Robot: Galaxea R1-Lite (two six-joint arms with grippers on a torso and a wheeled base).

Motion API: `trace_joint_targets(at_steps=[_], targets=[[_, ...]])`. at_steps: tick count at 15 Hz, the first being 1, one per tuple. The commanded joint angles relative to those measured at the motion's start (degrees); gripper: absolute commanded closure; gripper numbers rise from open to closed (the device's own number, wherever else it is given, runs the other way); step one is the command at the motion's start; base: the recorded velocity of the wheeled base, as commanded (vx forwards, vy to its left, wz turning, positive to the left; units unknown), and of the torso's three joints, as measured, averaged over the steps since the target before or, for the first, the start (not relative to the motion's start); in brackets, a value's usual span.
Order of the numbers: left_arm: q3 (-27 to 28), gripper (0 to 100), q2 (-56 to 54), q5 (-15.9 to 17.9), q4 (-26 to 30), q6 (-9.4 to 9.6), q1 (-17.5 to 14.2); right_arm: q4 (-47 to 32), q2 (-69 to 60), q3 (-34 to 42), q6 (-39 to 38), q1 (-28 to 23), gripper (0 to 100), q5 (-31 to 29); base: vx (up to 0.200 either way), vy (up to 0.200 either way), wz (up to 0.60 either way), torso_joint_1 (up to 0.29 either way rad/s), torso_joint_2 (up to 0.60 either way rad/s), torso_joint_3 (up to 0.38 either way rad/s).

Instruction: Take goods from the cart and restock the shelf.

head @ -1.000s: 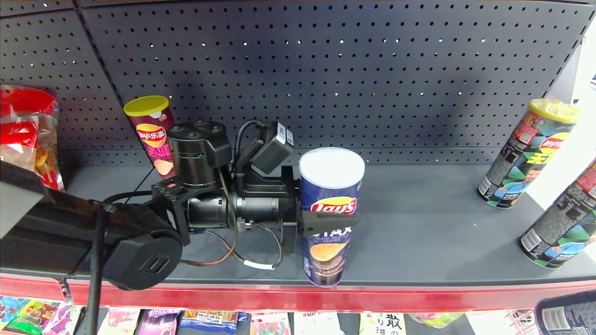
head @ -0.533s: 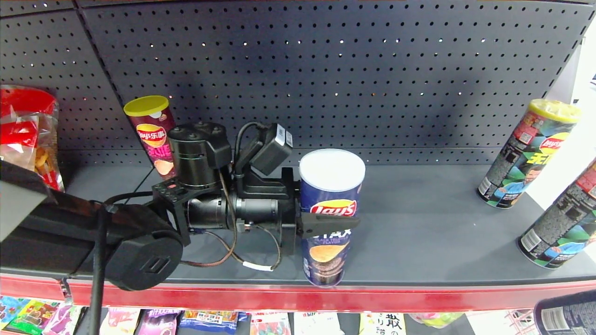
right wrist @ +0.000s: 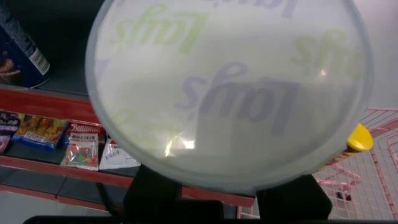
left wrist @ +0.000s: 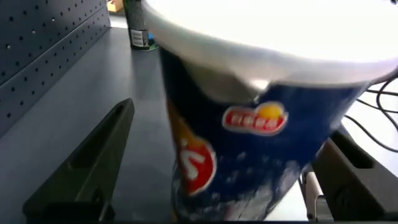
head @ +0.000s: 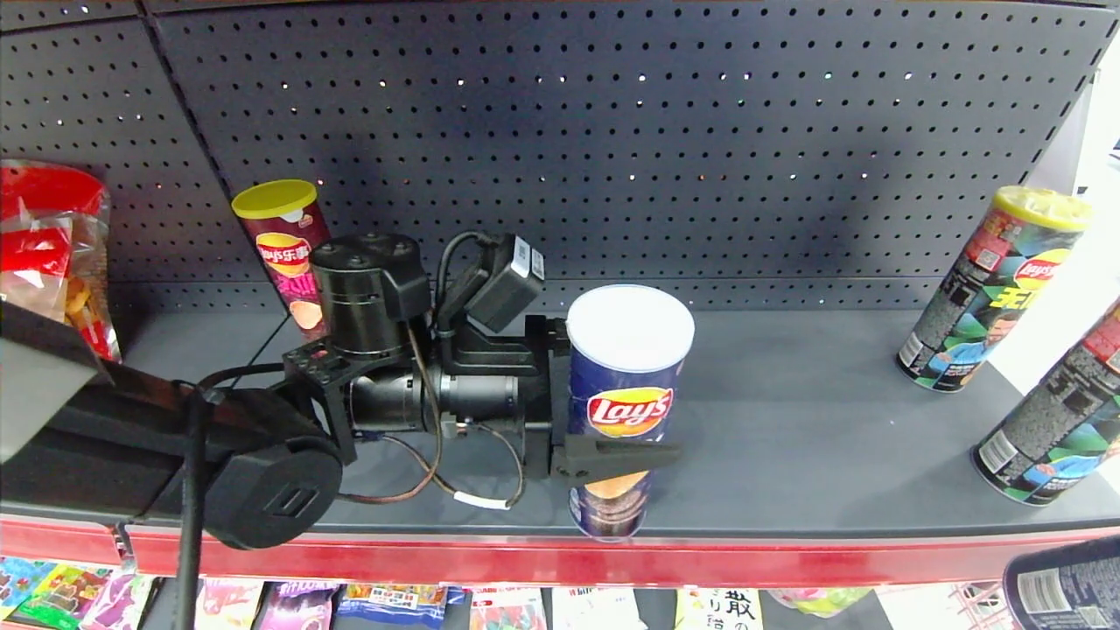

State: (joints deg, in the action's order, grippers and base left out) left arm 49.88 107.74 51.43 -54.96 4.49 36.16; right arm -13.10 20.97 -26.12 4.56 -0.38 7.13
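The dark grey shelf (head: 787, 437), with its pegboard (head: 612, 131) back and red front lip, spans the head view. The left arm (head: 262, 437) lies along the shelf from the left, with its wrist just in front of the pegboard. Its left claw (head: 623, 411) is open around the blue can (head: 628, 350). One finger crosses the front of the can low down, and the other is behind it. In the left wrist view a clear gap shows between one finger (left wrist: 81, 168) and the can's wall. The blue can stands upright under a white lid near the shelf's front edge, about midway along it. Two black-and-green cans (head: 993, 289) stand at the right end of the shelf, one toward the back and one nearer the front. A red snack bag (head: 52, 254) sits at the far left end. A purple can (head: 284, 245) with a yellow lid stands at the back by the pegboard, just behind the left arm. The right claw (right wrist: 219, 186) grips a second blue can (head: 1063, 586), held below the shelf's front lip at the lower right. Its clear lid faces the right wrist camera, with the dark fingers (right wrist: 155, 199) showing beneath it. The pink wire cart (right wrist: 373, 168) shows beyond that lid. Small packets (head: 394, 604) lie on the level beneath the shelf.
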Motion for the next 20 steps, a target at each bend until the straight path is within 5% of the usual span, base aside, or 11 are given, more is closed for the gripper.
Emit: trace_joint_targets(at_steps=[1, 5, 10, 18, 20], targets=[[-2.60, 0, -0.78, -0.02, -1.47, 0.00, -0.83, -0.08, 1.62, -1.12, 0.10, 0.11, 100, 0.08, 0.000, 0.000, 0.00, 0.000, 0.00, 0.000], [-9.10, 0, -4.64, -0.10, -4.20, -0.09, -0.91, -0.08, 9.62, -8.15, 0.63, 3.98, 100, 1.13, 0.000, 0.000, 0.00, 0.000, 0.00, 0.000], [-13.15, 0, -8.42, -0.72, -4.20, 0.00, -1.97, -0.08, 18.93, -12.46, 0.63, 15.06, 100, 1.31, 0.000, 0.000, 0.00, 0.000, 0.00, 0.000], [-21.41, 0, -14.40, -0.81, -4.28, 0.52, -6.01, 0.54, 30.18, -20.02, 0.63, 21.03, 100, 1.31, 0.000, 0.000, 0.00, 0.000, 0.00, 0.000], [-24.57, 0, -16.86, -4.59, -4.20, 1.23, -6.71, 0.54, 34.75, -23.01, 0.63, 22.26, 100, 1.39, 0.000, 0.000, 0.00, 0.000, 0.00, 0.000]])
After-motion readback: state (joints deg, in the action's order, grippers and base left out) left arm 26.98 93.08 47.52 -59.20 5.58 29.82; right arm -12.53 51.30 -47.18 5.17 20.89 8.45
